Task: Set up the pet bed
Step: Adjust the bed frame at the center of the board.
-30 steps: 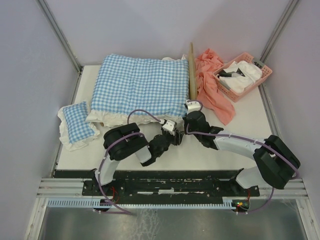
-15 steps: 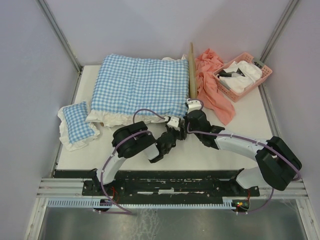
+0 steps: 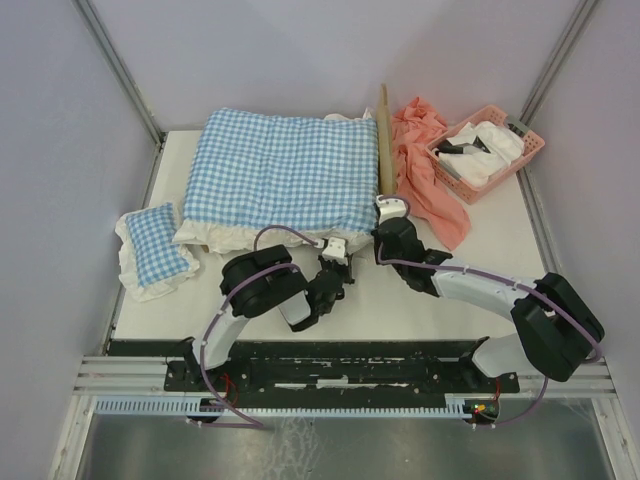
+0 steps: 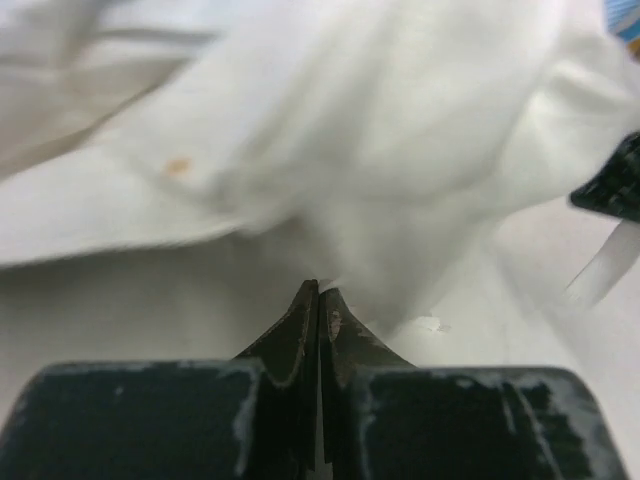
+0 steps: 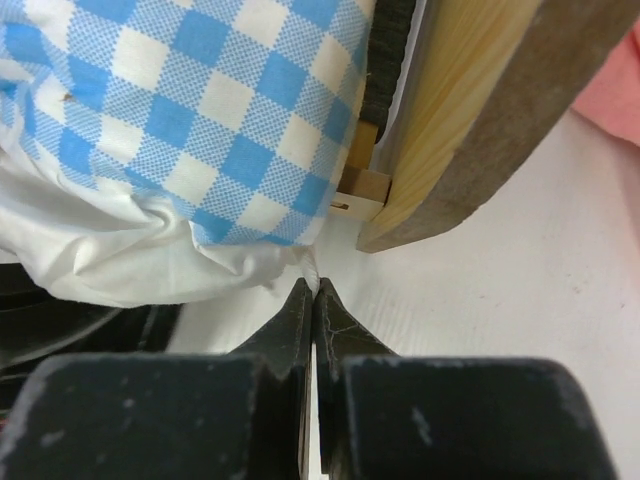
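White table (image 3: 385, 315), grey walls, checked cushion (image 3: 280, 170) on pet bed (image 3: 383, 140), left fingers (image 4: 298, 330), right fingers (image 5: 338, 330) shut, hold unclear

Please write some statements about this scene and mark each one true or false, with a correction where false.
1. A wooden rail of the pet bed runs along the right edge of the large checked cushion. True.
2. The pink basket is empty. False: white items lie in it.
3. The fingers of the left gripper and of the right gripper are shut. True.
4. The small checked pillow lies right of the large cushion. False: it lies to its left.
5. The pink cloth lies between the rail and the basket. True.
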You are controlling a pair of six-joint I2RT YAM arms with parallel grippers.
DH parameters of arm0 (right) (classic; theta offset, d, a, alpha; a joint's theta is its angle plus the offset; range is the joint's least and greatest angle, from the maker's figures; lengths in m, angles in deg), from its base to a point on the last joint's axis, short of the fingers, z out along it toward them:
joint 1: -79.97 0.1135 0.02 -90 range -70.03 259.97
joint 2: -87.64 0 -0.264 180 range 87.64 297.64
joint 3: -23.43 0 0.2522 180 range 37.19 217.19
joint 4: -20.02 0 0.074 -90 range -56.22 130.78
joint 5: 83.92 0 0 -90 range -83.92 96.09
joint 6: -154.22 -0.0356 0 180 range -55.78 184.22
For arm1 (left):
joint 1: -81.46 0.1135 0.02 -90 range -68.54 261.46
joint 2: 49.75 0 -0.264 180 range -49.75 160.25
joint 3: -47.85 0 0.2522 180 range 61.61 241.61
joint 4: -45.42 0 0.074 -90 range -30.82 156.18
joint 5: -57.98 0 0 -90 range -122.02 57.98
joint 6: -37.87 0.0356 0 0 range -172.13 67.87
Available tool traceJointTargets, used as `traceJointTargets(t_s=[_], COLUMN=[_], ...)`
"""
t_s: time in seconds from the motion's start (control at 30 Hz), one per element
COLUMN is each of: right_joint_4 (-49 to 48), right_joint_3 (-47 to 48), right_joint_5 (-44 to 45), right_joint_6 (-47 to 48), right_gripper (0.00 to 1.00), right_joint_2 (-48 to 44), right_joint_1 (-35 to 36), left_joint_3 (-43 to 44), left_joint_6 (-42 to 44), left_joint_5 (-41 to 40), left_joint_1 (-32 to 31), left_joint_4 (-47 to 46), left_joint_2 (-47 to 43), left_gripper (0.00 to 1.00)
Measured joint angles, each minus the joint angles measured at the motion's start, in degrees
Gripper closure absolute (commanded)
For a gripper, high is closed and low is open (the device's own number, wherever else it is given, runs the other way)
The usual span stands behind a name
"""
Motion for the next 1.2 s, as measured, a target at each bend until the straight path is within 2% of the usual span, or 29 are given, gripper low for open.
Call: traceJointTargets(t_s=[0.2, 0.4, 0.67, 1.2], right_joint_4=[-1.51, -2.14, -2.49, -10.91], right_joint_3=[-0.35, -0.46, -0.57, -2.47], right_joint_5=[-1.64, -3.87, -6.25, -4.72], right_joint_6=[2.25, 3.8, 5.01, 3.06], right_gripper=[0.98, 0.98, 0.98, 0.98], right_joint_2=[0.17, 0.35, 1.25, 5.46], right_joint_1=[-3.06, -5.55, -7.48, -9.79], left_joint_3=[-4.68, -5.03, -4.92, -3.61], left_joint_6=[0.37, 0.42, 0.35, -1.11], left_joint_5=[-3.96, -6.1, -6.29, -4.04], left_joint_1=[0.04, 0.7, 2.56, 6.8], left_joint_4=[1.09, 3.85, 9.09, 16.74], left_joint_2=[-4.0, -6.95, -9.7, -15.21], left_gripper=[0.97, 0.97, 0.97, 0.97])
